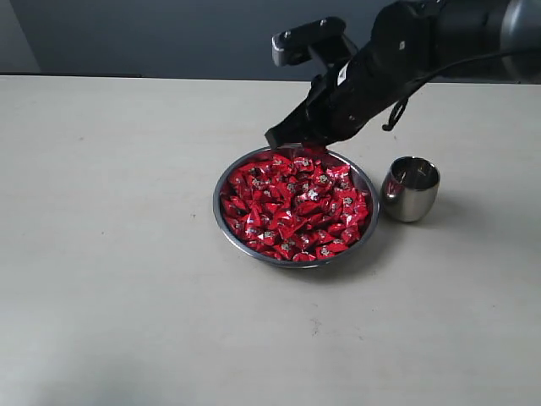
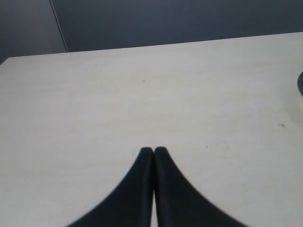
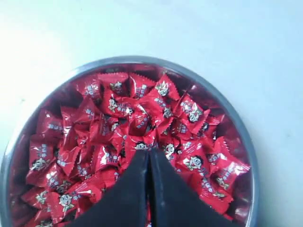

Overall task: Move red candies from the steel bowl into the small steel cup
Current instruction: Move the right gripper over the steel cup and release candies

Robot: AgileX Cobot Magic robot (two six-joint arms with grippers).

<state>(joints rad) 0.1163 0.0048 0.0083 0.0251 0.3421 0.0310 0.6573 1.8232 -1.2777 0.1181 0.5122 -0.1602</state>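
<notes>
While the right arm leans in from two o'clock, its hand (image 1: 314, 149) is raised well above the steel bowl (image 1: 221, 218), tips clear of the red candies (image 1: 292, 207). Seen from the wrist, its two black fingers (image 3: 130, 194) are pressed together; whether a candy is pinched between them I cannot tell. Candies heap the bowl nearly to its rim. At the bowl's three o'clock, just beside it, stands the small steel cup (image 1: 411, 190). The desk (image 1: 110, 279) is pale, matte and cream-coloured, with a few faint specks, and a dark blue-grey wall (image 1: 169, 34) runs along its far edge. The left hand (image 2: 154, 150) points out across the desk, fingers closed tight, holding nothing.
</notes>
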